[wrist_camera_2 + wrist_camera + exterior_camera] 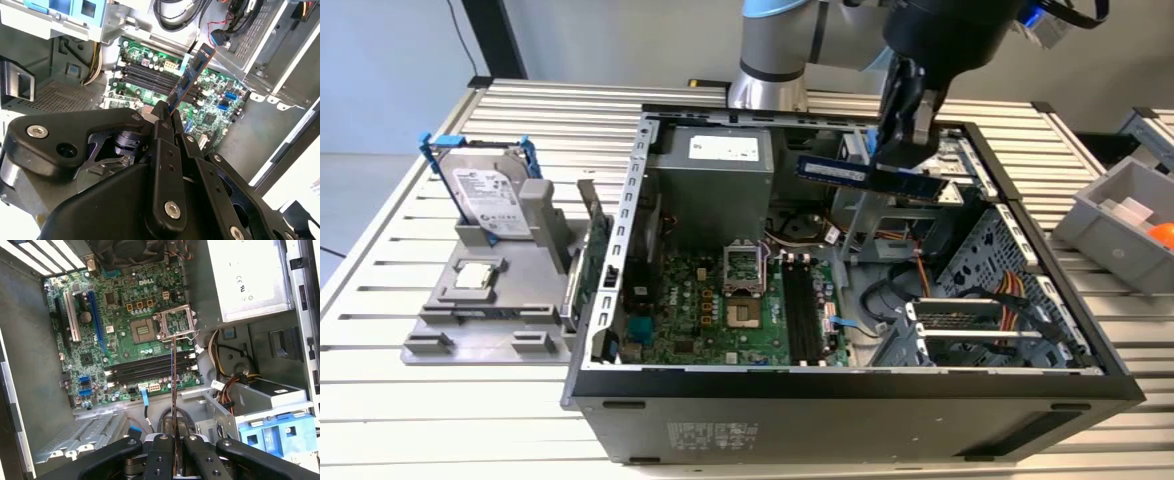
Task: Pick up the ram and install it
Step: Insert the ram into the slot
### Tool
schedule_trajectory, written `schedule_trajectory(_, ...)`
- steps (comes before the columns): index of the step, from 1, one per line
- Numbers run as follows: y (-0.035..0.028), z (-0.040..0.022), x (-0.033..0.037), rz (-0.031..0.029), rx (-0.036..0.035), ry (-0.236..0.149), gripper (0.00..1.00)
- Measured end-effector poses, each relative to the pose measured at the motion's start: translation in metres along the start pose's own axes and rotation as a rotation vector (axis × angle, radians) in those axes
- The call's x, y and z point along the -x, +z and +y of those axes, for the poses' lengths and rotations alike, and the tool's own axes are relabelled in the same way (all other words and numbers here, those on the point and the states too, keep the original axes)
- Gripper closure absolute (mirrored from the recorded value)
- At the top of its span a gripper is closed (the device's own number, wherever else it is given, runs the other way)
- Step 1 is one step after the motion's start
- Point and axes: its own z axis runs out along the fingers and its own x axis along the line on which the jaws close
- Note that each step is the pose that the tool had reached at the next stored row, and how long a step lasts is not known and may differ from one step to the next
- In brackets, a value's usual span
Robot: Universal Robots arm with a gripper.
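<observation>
Gripper: the gripper (903,160) hangs in the upper part of the frame, toward the exterior view's right, clamped on the ram. In both wrist views it is seen pinching the stick near its middle.
Ram: the ram (870,175) is held in the air above the open computer case (854,405), lying roughly level, and touches nothing but the gripper. The second wrist view shows its blue face (192,75); the first wrist view shows it edge-on as a thin line (173,385).
Memory slots: the long black memory slots (801,310) on the motherboard (700,300) lie lower in the frame, well apart from the stick. In the first wrist view they (150,369) appear unoccupied.
Done: the pick-up, judged complete, since the stick is off any surface and carried over the case.
Left: the installation. The stick is not yet in a slot.
</observation>
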Motion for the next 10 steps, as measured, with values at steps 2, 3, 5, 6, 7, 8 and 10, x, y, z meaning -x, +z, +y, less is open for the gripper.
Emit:
schedule_trajectory(2,0.0002,0.0005,-0.0002,-0.0003,-0.0002,0.011,1.0)
schedule_trajectory(3,0.0003,0.0009,-0.0003,-0.0004,-0.0002,0.016,1.0)
schedule_trajectory(5,0.0004,0.0016,-0.0005,-0.0007,-0.0005,0.025,1.0)
schedule_trajectory(6,0.0004,0.002,-0.0006,-0.0008,-0.0006,0.031,1.0)
schedule_trajectory(7,0.0004,0.0024,-0.0006,-0.0009,-0.0007,0.037,1.0)
schedule_trajectory(8,0.0005,0.0028,-0.0007,-0.0009,-0.0008,0.045,1.0)
schedule_trajectory(10,0.0006,0.0033,-0.0009,-0.0012,-0.0011,0.06,1.0)
